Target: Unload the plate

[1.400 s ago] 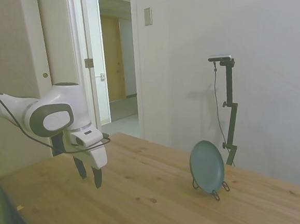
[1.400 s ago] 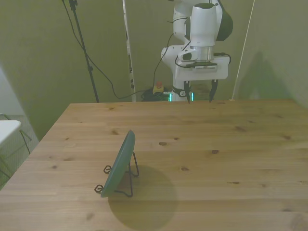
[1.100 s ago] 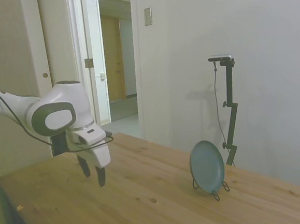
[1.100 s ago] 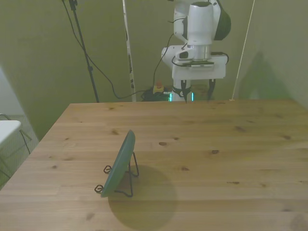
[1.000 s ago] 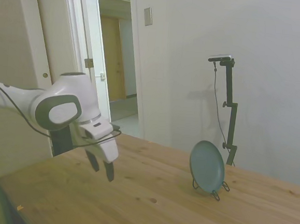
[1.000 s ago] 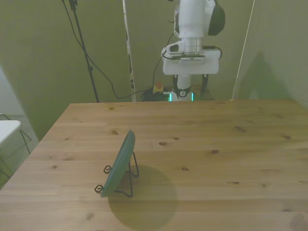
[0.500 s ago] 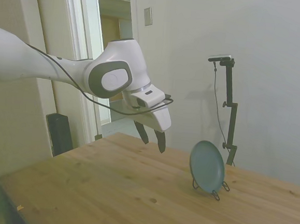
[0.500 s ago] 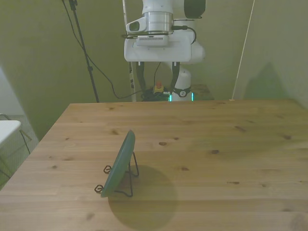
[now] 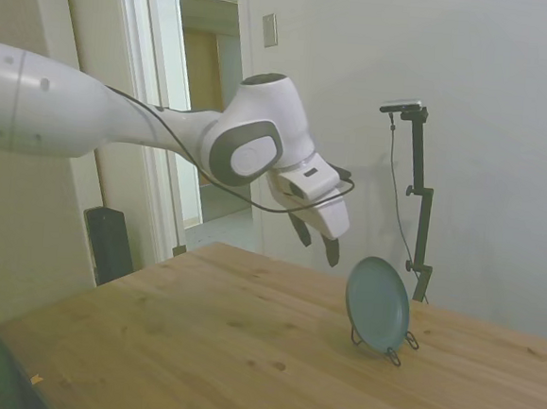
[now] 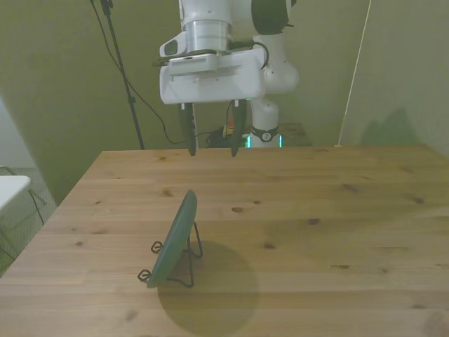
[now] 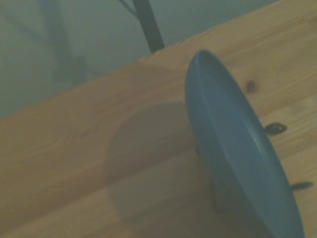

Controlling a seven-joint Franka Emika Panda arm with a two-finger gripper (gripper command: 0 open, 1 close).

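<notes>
Seen from the side, the white arm reaches in over the wooden table [image 9: 196, 341], its gripper [image 9: 316, 245] hanging in the air with both fingers pointing down and spread apart, holding nothing. The teal plate [image 9: 377, 304] stands almost upright in a thin black wire stand [image 9: 394, 349] on the tabletop, just below and beyond the fingertips, with clear air between them. In the front view, the gripper [image 10: 212, 144] hovers above the table's far part, its dark fingers [image 10: 189, 133] parted, while the plate [image 10: 173, 239] leans edge-on in the wire stand [image 10: 175, 263] toward the front view's left, well below the gripper, casting a round shadow on the wood. The blurred wrist view shows the plate [image 11: 237, 153] tilted on the wooden table [image 11: 74, 163], the stand's wire loops poking out beside its rim.
</notes>
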